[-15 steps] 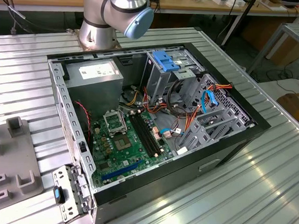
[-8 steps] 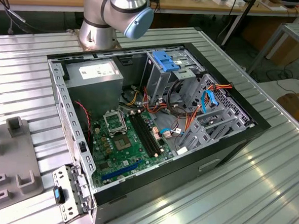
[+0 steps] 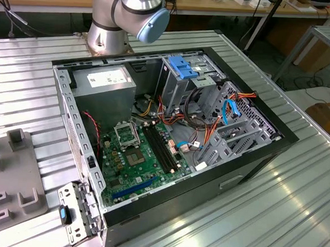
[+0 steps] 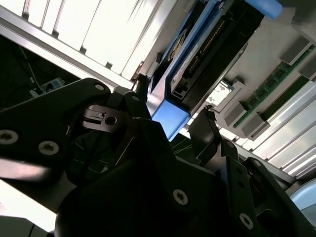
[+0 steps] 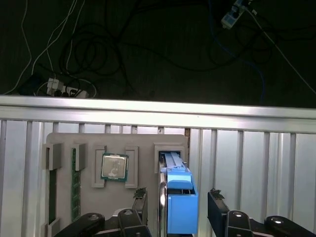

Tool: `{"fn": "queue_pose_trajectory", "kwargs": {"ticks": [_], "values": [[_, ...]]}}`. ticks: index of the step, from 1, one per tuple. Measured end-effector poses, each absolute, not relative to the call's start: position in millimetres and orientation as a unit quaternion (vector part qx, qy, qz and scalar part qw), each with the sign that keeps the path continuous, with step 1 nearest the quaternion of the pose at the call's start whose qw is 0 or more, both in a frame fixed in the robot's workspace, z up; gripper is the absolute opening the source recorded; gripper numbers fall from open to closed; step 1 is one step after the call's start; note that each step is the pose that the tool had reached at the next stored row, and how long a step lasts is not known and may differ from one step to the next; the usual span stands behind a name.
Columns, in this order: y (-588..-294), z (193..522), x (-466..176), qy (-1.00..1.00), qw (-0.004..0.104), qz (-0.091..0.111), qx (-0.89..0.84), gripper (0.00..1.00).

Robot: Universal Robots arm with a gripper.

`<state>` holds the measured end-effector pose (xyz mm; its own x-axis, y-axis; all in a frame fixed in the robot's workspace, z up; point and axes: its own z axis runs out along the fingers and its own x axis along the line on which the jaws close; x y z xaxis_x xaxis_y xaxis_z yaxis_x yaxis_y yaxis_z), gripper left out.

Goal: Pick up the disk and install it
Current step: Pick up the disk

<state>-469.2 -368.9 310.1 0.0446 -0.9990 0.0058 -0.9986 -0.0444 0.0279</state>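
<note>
The disk [image 5: 180,210], grey metal with a bright blue carrier frame, stands on edge in a slot of a grey holder tray [image 5: 145,143]. In the first wrist view my gripper [image 5: 177,194] is open and straddles it, one black finger [image 5: 139,198] on each side with a small gap to the frame. In the second wrist view the disk [image 4: 197,64] runs away from the gripper [image 4: 174,96], its blue end between the fingertips [image 4: 207,118]. Nothing is gripped.
The tray also holds a processor chip [image 5: 114,167] and a green memory stick [image 5: 75,190]. Beyond the ribbed metal table's edge lie dark floor and cables. In the exterior view the open computer case [image 3: 263,163] lies on the table, with a light-blue bracket [image 3: 182,68] on its drive cage.
</note>
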Motion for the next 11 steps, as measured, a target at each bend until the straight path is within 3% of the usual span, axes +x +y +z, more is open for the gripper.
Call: {"fn": "queue_pose_trajectory", "kwargs": {"ticks": [9, 11], "values": [[-368.9, 310.0, -468.3, -0.691, 0.012, -0.008, 0.723, 0.59], [-368.9, 310.0, -468.3, -0.691, 0.012, -0.008, 0.723, 0.46]]}}
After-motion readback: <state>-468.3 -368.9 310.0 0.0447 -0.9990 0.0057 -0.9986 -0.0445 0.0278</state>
